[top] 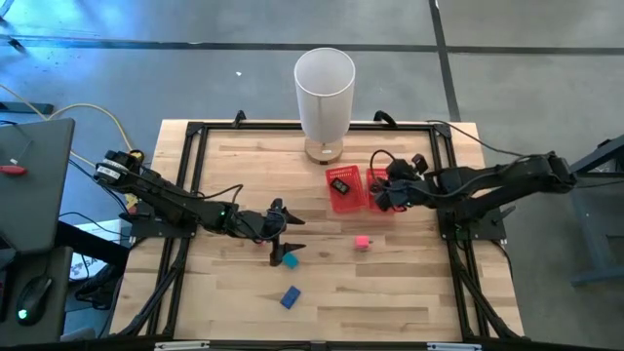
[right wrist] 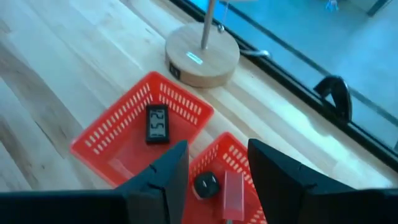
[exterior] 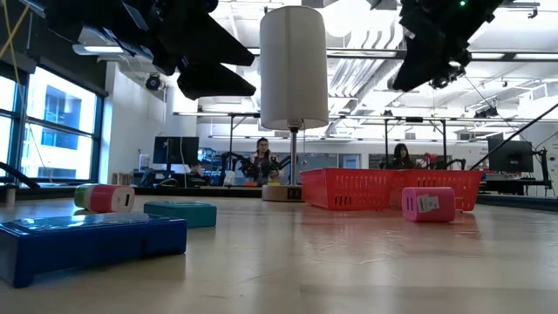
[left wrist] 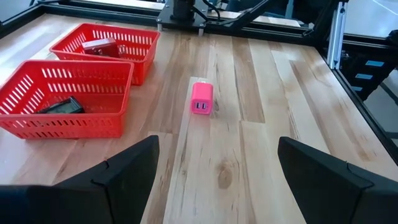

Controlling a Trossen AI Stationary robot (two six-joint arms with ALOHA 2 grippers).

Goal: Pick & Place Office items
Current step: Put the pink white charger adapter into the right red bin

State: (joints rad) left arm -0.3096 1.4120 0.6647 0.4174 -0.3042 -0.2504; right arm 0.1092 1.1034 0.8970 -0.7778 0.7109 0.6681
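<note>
Two red baskets stand side by side at the table's middle right. One basket holds a black clock-like piece (right wrist: 157,123); the other holds a round black piece (right wrist: 206,185) and a red piece (right wrist: 233,190). My right gripper (right wrist: 217,149) hovers open above the baskets, with nothing between its fingers. A pink piece (left wrist: 201,98) lies flat on the wood ahead of my left gripper (left wrist: 217,146), which is open and hovers above the table. A teal piece (top: 290,259) lies beside that gripper and a blue piece (top: 291,297) nearer the front edge. A pink-and-green piece (exterior: 105,198) lies behind them.
A tall white cylinder lamp (top: 324,93) on a round wooden base (right wrist: 202,55) stands at the far edge, just behind the baskets. A black frame (top: 195,132) runs around the tabletop. Bare wood lies between the pink piece and the front edge.
</note>
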